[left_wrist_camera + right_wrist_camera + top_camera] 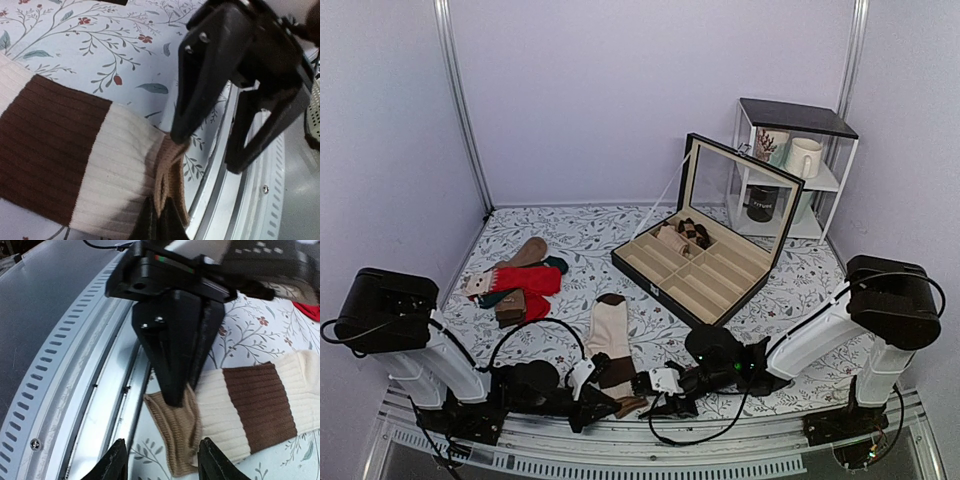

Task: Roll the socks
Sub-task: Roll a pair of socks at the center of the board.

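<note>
The cream socks with broad brown bands lie flat, stacked, at the table's near middle. Their tan cuff lies at the front edge. My left gripper is shut on the cuff, which rises pinched between its dark fingers; it shows as a black wedge in the right wrist view. My right gripper is open, with one finger on each side of the cuff and just above it. In the left wrist view the right gripper has one fingertip touching the cuff and the other over the rail.
The metal rail of the table's near edge runs right beside the cuff. Bright red socks and a tan and teal sock lie at the left. An open black compartment box and a white shelf stand behind.
</note>
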`<state>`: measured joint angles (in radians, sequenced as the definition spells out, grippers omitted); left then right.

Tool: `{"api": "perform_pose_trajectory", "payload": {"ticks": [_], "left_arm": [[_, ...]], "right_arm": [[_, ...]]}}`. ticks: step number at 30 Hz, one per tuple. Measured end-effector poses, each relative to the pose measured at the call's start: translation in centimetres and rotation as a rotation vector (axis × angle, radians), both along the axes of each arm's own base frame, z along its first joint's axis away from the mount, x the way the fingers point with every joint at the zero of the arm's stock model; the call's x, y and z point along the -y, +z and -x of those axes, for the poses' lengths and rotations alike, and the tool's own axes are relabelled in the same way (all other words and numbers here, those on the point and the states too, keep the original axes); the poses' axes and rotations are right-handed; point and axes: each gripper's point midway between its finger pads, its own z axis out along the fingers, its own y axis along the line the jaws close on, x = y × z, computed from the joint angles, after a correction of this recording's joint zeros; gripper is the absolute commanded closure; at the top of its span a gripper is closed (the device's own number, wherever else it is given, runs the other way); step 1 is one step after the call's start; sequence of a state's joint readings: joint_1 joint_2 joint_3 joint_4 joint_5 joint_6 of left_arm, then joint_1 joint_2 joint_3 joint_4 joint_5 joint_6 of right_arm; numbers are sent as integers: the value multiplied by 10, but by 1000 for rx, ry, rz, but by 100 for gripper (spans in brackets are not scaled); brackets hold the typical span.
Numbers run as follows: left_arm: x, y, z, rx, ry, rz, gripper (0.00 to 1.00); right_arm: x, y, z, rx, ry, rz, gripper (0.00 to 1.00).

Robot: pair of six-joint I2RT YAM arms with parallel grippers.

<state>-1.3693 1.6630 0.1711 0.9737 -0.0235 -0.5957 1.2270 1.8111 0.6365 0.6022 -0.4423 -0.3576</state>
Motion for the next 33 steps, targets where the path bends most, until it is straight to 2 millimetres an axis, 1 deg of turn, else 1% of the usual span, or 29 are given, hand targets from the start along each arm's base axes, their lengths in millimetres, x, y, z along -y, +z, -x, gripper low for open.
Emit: {"api": "perform_pose_trajectory", "payload": {"ticks": [4, 7, 11, 13, 16, 23, 27, 31, 33], "left_arm": [[1, 0, 1, -3, -3, 3, 100], [1, 0, 1, -6, -4, 4, 100], [1, 0, 1, -9, -2, 6, 100], [1, 0, 1, -10, -2, 6, 100], [1, 0, 1, -11, -4, 8, 100], [2, 0, 1, -13, -7, 9, 100], [3, 0, 2, -13, -8, 11, 100], [3, 0, 2, -13, -8, 11, 100], [3, 0, 2, -13, -8, 11, 100]], "right_arm": [[-4, -1, 21, 69, 50, 0, 52], [-4, 5, 28, 115, 61, -13, 53], [-4, 18, 22, 169, 42, -38, 54], [-5, 22, 19, 191, 33, -42, 56], [-3, 24, 20, 204, 39, -40, 57], [-7, 26, 19, 224, 48, -23, 57], [-12, 19, 14, 242, 37, -4, 56], [-14, 1, 12, 247, 38, 41, 56], [-12, -8, 12, 242, 41, 67, 56]]}}
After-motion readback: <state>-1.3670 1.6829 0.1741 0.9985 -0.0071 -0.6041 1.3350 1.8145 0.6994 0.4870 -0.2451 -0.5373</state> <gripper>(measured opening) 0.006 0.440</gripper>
